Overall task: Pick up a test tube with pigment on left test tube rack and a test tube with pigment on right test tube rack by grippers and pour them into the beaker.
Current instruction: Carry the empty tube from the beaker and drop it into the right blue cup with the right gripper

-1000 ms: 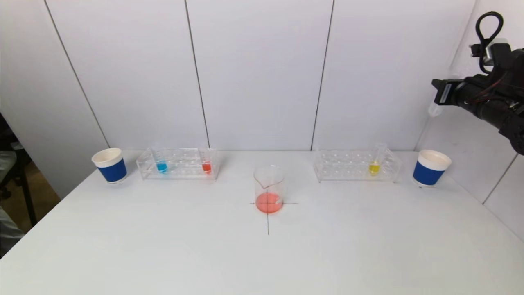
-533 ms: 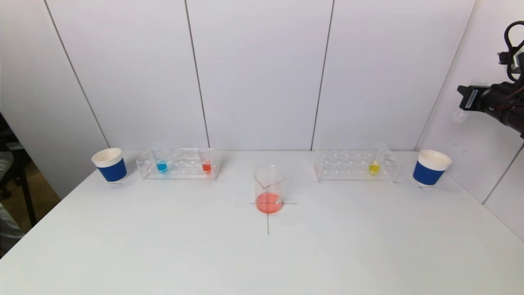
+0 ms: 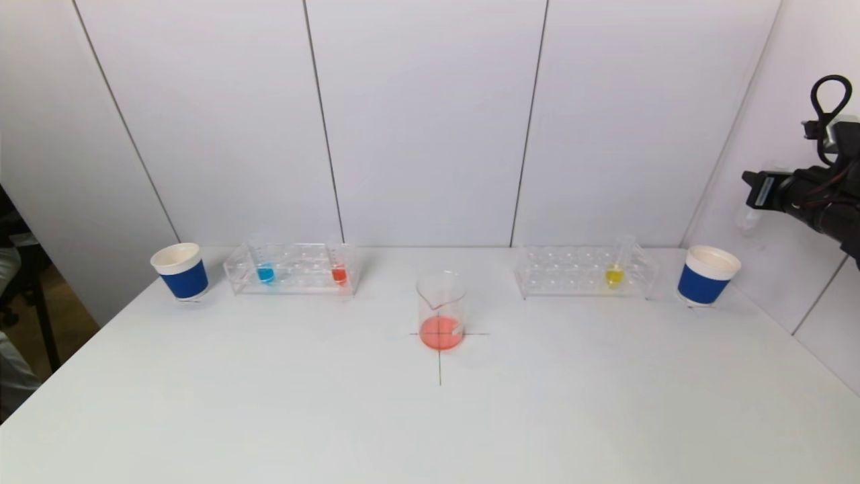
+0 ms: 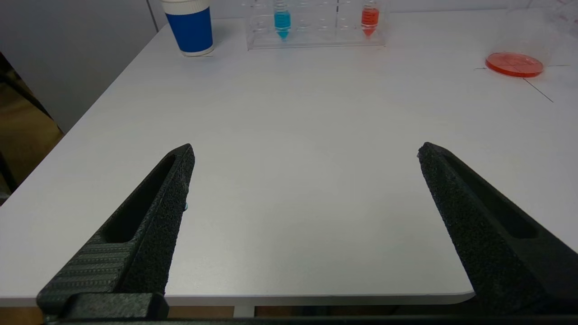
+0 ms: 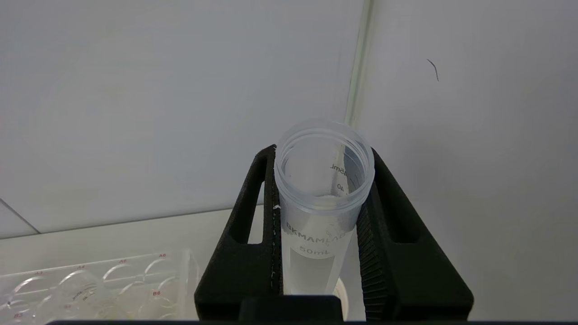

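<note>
Nearest to me, my left gripper point(image 4: 305, 155) hangs well above the table's point(image 3: 430, 430) front left edge, fingers point(image 4: 149, 216) spread wide with nothing between them. The rounded near edge of the table lies right under them, and a broad bare stretch of white top runs ahead.

Farther in, the beaker point(image 3: 441, 310) stands upright on a drawn cross at the table's middle, with a shallow red-orange layer in its bottom and open surface on every side.

Toward the back wall sit the two clear racks. The left test tube rack point(image 3: 293, 268) holds a blue tube point(image 3: 265, 272) and a red tube point(image 3: 339, 273), both upright with tips down; a blue paper cup point(image 3: 181, 271) stands just beside its outer end. The right test tube rack point(image 3: 586, 271) holds one yellow tube point(image 3: 615, 272), leaning slightly, near the end closest to the second blue cup point(image 3: 707, 275).

My right gripper point(image 5: 318, 225) is raised high at the far right, close to the side wall and above that cup. It is clenched on an empty test tube point(image 5: 321, 207), mouth up and long axis near vertical, tip pointing down.
</note>
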`<action>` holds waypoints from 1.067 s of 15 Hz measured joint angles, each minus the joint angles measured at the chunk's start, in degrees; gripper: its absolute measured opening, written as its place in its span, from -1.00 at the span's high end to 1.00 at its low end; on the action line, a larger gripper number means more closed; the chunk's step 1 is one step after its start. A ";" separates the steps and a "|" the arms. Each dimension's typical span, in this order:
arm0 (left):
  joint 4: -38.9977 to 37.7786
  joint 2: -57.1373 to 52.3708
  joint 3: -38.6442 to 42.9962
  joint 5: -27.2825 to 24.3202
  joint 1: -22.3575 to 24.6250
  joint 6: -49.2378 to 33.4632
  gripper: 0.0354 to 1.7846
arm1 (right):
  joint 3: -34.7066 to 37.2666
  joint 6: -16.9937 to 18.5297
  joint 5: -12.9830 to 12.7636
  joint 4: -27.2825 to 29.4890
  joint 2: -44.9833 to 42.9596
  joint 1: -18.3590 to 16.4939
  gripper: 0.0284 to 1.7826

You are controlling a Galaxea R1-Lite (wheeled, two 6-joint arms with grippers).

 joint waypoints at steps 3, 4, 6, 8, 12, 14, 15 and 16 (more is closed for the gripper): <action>0.00 0.00 0.01 0.00 0.00 -0.02 -0.94 | 1.52 0.02 0.09 -4.05 2.06 0.00 0.43; 0.00 0.00 0.01 -0.07 0.00 -0.02 -0.94 | 1.68 0.02 0.09 -4.71 2.83 0.00 0.43; 0.00 0.00 0.01 -0.05 0.00 -0.02 -0.94 | 2.79 0.00 0.39 -6.30 4.13 0.20 0.43; 0.00 0.00 0.01 -0.05 0.00 -0.02 -0.94 | 4.41 0.02 0.68 -9.25 5.34 0.56 0.43; -0.02 0.00 0.00 -0.02 0.00 -0.02 -0.94 | 5.46 0.07 0.69 -11.70 7.70 0.76 0.43; 0.00 0.00 0.01 -0.02 0.00 0.00 -0.94 | 5.81 0.07 0.63 -11.93 8.70 0.78 0.43; 0.00 0.00 0.01 -0.02 0.00 -0.02 -0.94 | 6.10 0.05 0.63 -12.13 9.18 0.80 0.43; 0.00 0.00 0.01 -0.02 0.00 -0.02 -0.94 | 6.27 0.02 0.61 -12.73 9.69 0.78 0.43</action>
